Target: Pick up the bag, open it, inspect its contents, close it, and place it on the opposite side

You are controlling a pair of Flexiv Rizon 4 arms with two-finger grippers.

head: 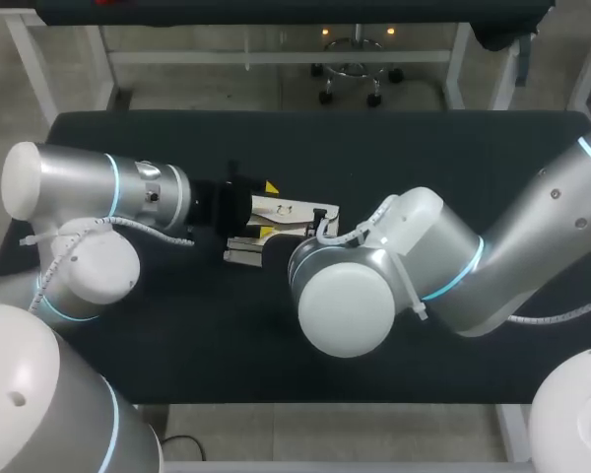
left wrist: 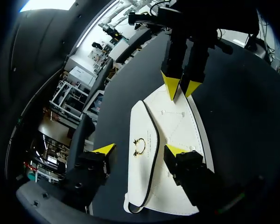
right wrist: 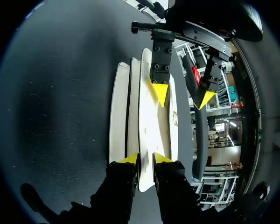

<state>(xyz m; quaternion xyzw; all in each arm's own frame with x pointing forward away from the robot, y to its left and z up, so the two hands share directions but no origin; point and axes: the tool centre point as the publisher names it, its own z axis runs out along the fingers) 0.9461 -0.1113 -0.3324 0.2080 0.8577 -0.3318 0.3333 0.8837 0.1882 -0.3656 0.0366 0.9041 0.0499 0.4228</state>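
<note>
Right arm (head: 374, 281) seemingly hides half the bag (head: 288, 209).

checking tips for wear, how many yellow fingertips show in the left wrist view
4: two on the left gripper, one over the bag, one beside it; two on the right gripper, pinching the bag's far edge.

No text, number or sign can be read, because the tiny marking beside the gold clasp (left wrist: 139, 148) on the white bag (left wrist: 177, 130) is too small.

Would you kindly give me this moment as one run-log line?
bag: between grippers | left gripper: open at bag | right gripper: shut on bag edge
</note>
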